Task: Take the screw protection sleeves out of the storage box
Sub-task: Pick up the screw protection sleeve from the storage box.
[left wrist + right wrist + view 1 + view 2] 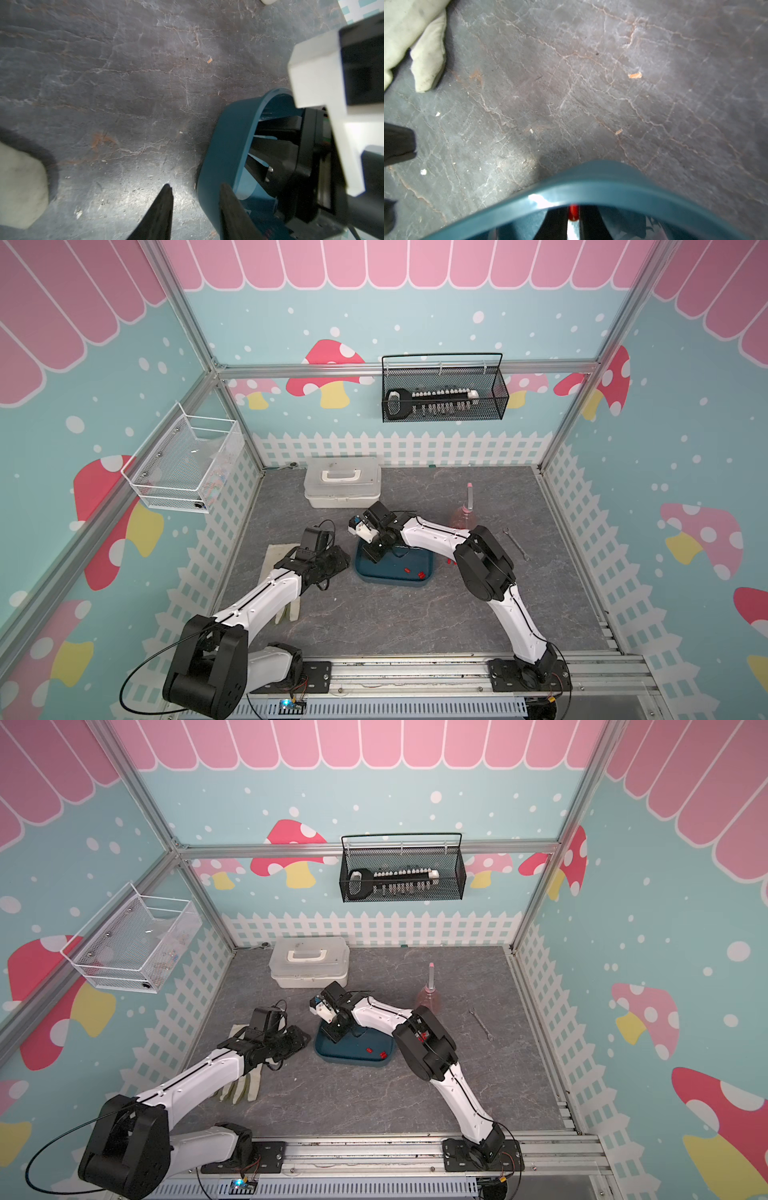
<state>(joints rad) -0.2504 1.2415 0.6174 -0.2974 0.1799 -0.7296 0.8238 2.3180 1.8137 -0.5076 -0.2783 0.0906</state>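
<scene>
1. Right gripper [573,216] — its two dark fingers stand almost together inside the storage box [612,182]. They pinch one screw protection sleeve [573,209] between their tips. The red cylinder lies lengthwise along the fingers.
2. The storage box sits directly beneath and around this gripper, whose tips are just inside a rounded corner of the teal rim. In both top views the box [395,583] [353,1061] rests on the grey table [395,622].
3. Loose sleeves [422,573] — a few red pieces lie on the box floor behind the right gripper, toward its own arm and well apart from the fingers.
4. The left gripper [195,187] has its jaws part-way open, with nothing visibly held between them. It hovers just beside the box's outer wall [224,145], facing the right gripper. One finger lines up with that wall; whether it touches cannot be told.
5. A pale glove [425,52] lies on the table ahead of the right gripper, beyond the box corner. In a top view the glove [286,614] lies partly under the left arm.
</scene>
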